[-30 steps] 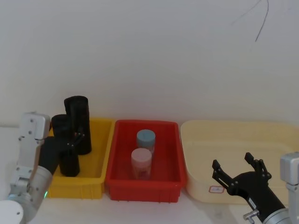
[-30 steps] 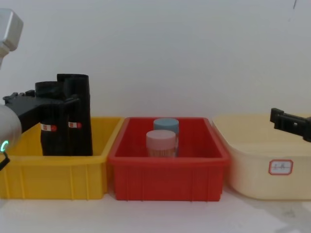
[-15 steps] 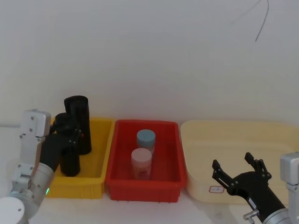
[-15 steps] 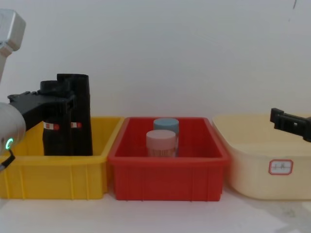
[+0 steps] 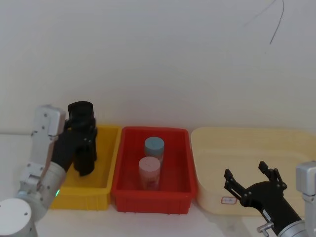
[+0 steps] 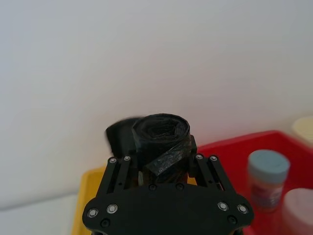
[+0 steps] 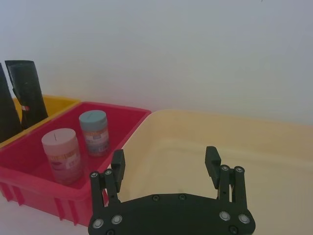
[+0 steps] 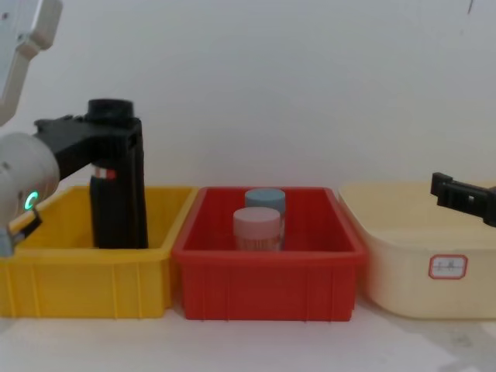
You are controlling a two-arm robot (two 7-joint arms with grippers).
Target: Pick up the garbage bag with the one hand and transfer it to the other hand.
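Gripper on the left arm first: left gripper [image 6: 160, 161] sits over the yellow bin [image 8: 85, 279], jaws clamped on the garbage bag [image 8: 108, 116], one finger on each side of the roll, gripping below its top. Bag is upright. Its top stands higher than the top of the second black roll [image 6: 118, 137], which is just beside it in the same bin. Small red label shows on the held bag under the gripper. Bag's lower end is hidden behind the yellow bin wall in chest view, so can't tell if it touches the bin floor. Green ring [image 8: 31, 201] glows on the left arm.

Red bin [image 8: 267, 283] comes next, touching the yellow one. It holds a pink-lidded jar [image 8: 256, 227] nearer the robot and a blue-lidded jar [image 8: 265, 198] right behind it, both upright.

Cream tub [image 8: 418, 271] is at far right with a small label on its front wall. Right gripper [image 7: 165, 156] hovers at the tub's near side, jaws spread wide, nothing between them, well apart from the bag.
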